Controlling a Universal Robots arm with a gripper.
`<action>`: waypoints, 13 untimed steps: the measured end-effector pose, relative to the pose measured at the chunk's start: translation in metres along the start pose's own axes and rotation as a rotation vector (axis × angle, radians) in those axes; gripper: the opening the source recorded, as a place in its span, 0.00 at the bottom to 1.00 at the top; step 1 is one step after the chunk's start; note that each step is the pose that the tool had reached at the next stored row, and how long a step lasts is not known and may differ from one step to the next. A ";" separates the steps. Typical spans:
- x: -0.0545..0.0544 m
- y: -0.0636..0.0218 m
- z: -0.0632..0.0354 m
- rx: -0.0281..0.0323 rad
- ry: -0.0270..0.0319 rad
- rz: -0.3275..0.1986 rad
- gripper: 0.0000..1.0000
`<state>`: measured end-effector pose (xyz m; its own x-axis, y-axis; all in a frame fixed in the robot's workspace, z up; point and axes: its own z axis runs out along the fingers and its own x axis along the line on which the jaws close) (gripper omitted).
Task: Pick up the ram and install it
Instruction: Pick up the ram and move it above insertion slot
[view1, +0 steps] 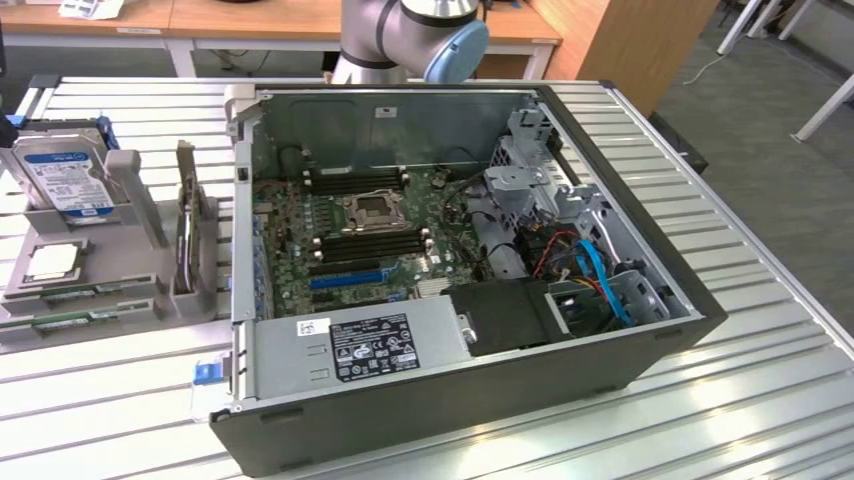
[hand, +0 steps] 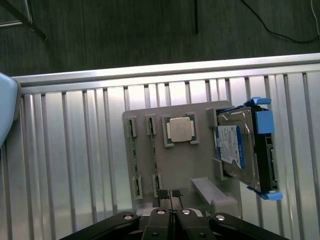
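Hanging over the grey plastic parts holder (hand: 186, 167) on the slatted metal desk (hand: 75, 165), the black pincer (hand: 170, 196) has its fingertips pressed together with nothing between them. The holder keeps two long, thin green ram sticks (hand: 133, 157) on edge in narrow grooves side by side. The second stick (hand: 153, 155) is the one nearer the pincer. Beside them a square silver processor chip (hand: 180, 129) lies flat in its recess, and a silver hard drive with blue side rails (hand: 235, 150) stands tilted in a slot at the far side. In the exterior view, the open dark grey computer case (view1: 441, 420) holds a green motherboard (view1: 296, 215) with black memory slots (view1: 374, 240) and a grey power supply (view1: 360, 345).
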<state>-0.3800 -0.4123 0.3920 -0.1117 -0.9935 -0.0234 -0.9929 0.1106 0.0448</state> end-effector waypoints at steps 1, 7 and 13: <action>0.000 0.0000 0.0000 0.0001 0.0000 0.000 0.10; 0.000 0.0000 0.0001 -0.0003 0.0006 -0.014 0.10; 0.000 0.0000 0.0000 -0.0012 0.0024 -0.054 0.10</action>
<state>-0.3800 -0.4123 0.3920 -0.0578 -0.9981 -0.0235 -0.9974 0.0567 0.0447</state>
